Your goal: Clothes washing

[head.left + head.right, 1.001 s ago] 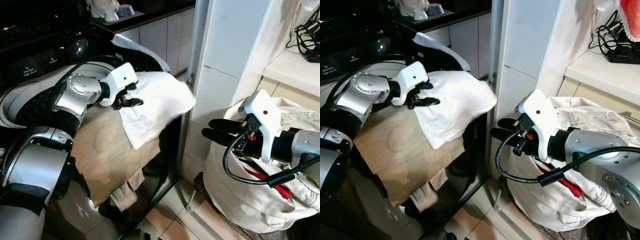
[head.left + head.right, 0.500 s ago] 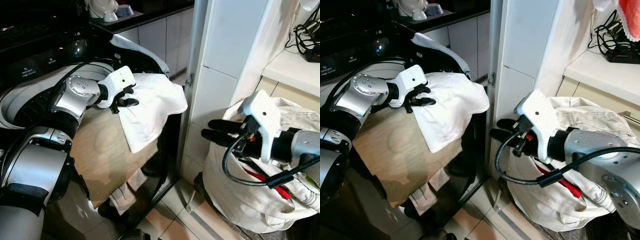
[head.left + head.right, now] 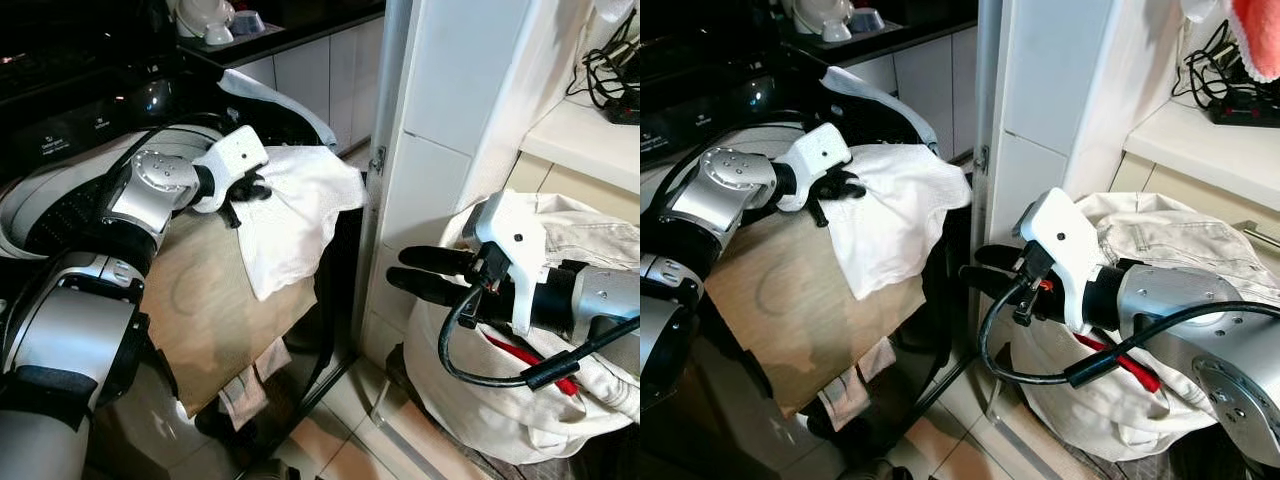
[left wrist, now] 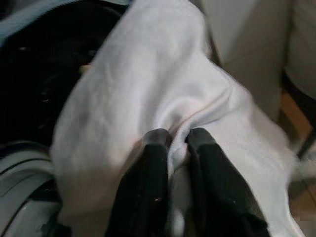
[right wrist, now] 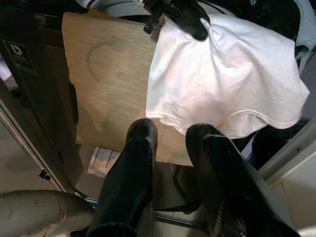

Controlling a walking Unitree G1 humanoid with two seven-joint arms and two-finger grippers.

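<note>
A white cloth (image 3: 295,215) hangs over a tan sheet (image 3: 215,310) at the mouth of the washing machine (image 3: 40,205). My left gripper (image 3: 250,188) is shut on a fold at the cloth's upper edge; the left wrist view shows both black fingers (image 4: 153,163) pinching that fold. My right gripper (image 3: 408,270) hovers to the right of the machine, in front of the white laundry bag (image 3: 470,410). It is open and holds nothing. In the right wrist view its fingertips (image 5: 143,136) point at the white cloth (image 5: 222,84).
A white pillar (image 3: 440,130) stands between the machine and the bag. Red items (image 3: 525,358) and pale clothes (image 3: 600,230) lie in the bag. More clothes (image 3: 250,385) hang below the tan sheet. A shelf with cables (image 3: 615,90) is at the upper right.
The left gripper has drawn the white cloth leftward, toward the machine, bunching it. The right gripper has shifted a little left.
</note>
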